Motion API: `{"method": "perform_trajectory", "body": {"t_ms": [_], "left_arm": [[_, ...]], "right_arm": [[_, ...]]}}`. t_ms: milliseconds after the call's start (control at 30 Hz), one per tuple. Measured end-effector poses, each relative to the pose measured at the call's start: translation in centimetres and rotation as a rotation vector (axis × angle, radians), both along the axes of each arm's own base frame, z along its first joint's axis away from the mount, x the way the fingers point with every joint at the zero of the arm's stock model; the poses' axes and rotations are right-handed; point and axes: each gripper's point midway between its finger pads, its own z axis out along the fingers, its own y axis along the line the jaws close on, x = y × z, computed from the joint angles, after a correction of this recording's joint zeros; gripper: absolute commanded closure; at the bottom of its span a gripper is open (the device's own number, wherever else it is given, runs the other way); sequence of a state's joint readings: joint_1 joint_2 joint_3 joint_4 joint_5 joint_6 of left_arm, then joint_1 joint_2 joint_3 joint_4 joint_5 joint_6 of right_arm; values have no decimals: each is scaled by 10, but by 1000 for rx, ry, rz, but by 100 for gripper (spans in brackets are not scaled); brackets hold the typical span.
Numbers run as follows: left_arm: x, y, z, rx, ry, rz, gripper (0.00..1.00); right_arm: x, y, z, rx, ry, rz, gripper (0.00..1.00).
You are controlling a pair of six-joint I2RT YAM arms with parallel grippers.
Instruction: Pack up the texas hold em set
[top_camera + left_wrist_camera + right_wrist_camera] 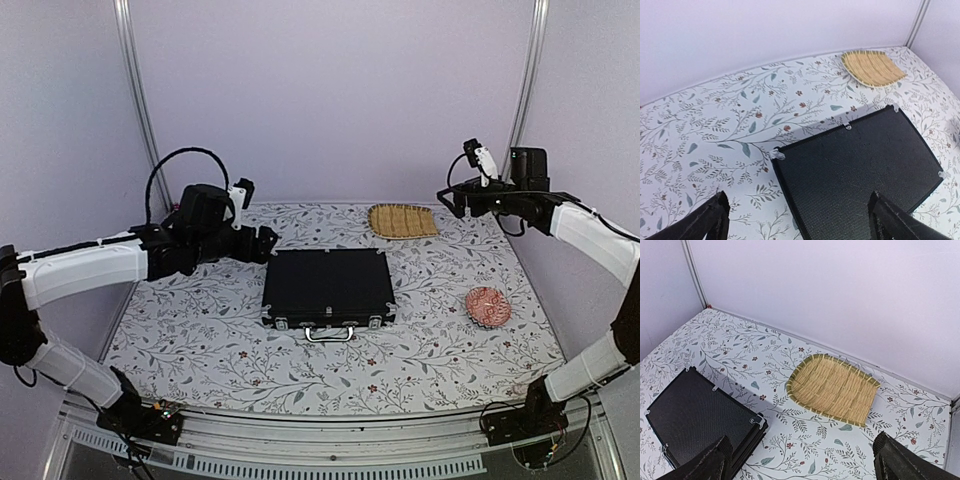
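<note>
The shut black briefcase [328, 288] lies flat mid-bench [200, 330], handle at 6 o'clock, with bare floral surface round every edge. Left fingers [710, 222] are released, hovering at its 10 o'clock corner. Right fingers [710, 465] are released at 2 o'clock by the straw mat [402, 220]. The red dish [488, 306] sits at 3 o'clock. Pale walls surround the bench.

Both arms aloft; left gripper [266, 242], right gripper [447, 201] spread wide

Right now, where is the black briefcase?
In the top view the black briefcase lies closed and flat at the middle of the table, handle facing the near edge, woven mat behind it to the right, red dish off its right side.
</note>
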State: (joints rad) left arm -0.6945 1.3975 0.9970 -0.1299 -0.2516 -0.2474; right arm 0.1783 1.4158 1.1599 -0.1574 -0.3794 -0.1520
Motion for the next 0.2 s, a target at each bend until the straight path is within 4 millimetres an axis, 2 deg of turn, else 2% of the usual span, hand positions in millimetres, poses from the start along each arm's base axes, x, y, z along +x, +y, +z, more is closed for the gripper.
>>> {"method": "perform_trajectory", "body": {"t_ms": [133, 200], "left_arm": [[1, 23, 27, -12, -68, 79, 3], [2, 33, 33, -12, -87, 116, 3]], "right_arm": [[-6, -3, 24, 33, -47, -22, 1], [-9, -3, 34, 52, -68, -23, 1]]}}
